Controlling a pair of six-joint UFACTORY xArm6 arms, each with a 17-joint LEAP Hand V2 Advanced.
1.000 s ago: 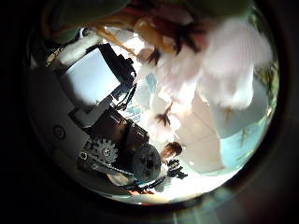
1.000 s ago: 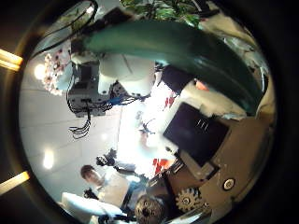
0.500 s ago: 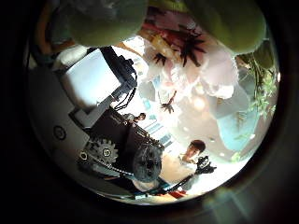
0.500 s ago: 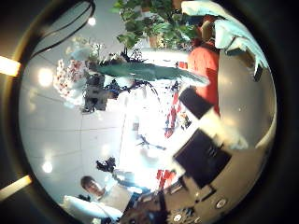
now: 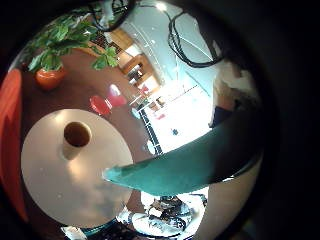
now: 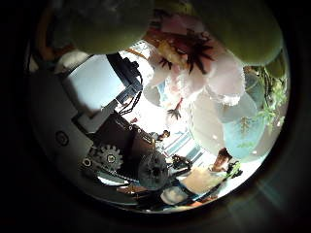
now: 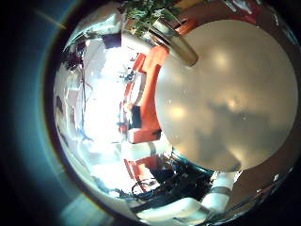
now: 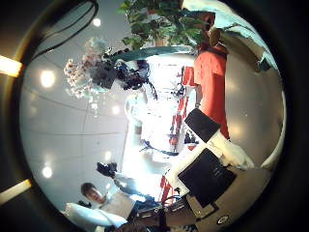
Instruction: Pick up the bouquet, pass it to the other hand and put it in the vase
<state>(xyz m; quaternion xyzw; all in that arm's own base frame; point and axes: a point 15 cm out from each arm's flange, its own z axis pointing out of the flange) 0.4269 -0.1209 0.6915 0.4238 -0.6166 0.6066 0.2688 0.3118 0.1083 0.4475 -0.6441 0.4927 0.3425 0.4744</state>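
My left hand point(image 6: 121, 146) is shut on the bouquet point(image 6: 194, 68), whose large blooms fill the left thumb side palm view. The bouquet's long wrapped stem point(image 5: 190, 160) crosses the left little finger side palm view above the round table point(image 5: 50, 195). The vase point(image 5: 77, 135) stands upright on that table, below and away from the stem. The right thumb side palm view shows the left hand point(image 8: 130, 72) holding the bouquet point(image 8: 87, 68) in the air, well away from my right hand point(image 8: 208, 159), which is open and holds nothing. The right little finger side palm view shows the table point(image 7: 226, 104) and the vase point(image 7: 174, 38).
A potted plant point(image 5: 60, 50) stands on the floor beyond the table. Chairs point(image 5: 100, 103) stand further back in the room. A white arm point(image 7: 216, 202) shows beside the table's edge in the right little finger side palm view.
The bouquet's stem lay close across my right palm a second ago. Now the left hand holds it far from the right hand. The blooms have shifted slightly in the left thumb side view.
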